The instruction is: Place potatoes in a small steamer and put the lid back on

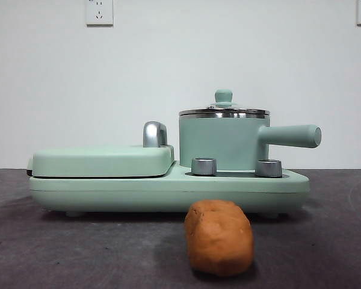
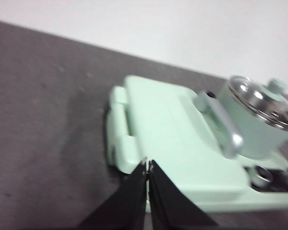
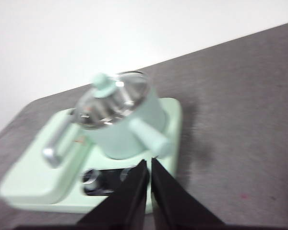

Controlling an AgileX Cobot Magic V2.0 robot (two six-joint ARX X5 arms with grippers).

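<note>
Lying end-on toward the front camera, potato (image 1: pixel 219 237), lid (image 1: pixel 224 109) on steamer (image 1: pixel 219 143), both hands' jaws together.

No text, label, brand, number or sign can be read in any of the three views. The mint-green cooker base (image 1: pixel 168 189), its two steel dials, the small steamer (image 1: pixel 224 143), the lid (image 1: pixel 224 111) and the flat grill cover (image 1: pixel 102 161) all show plain surfaces without lettering. The two wall sockets (image 1: pixel 99 12) at the top of the front view carry only their pin holes. Both wrist views are too blurred to reveal any fine marking.
</note>
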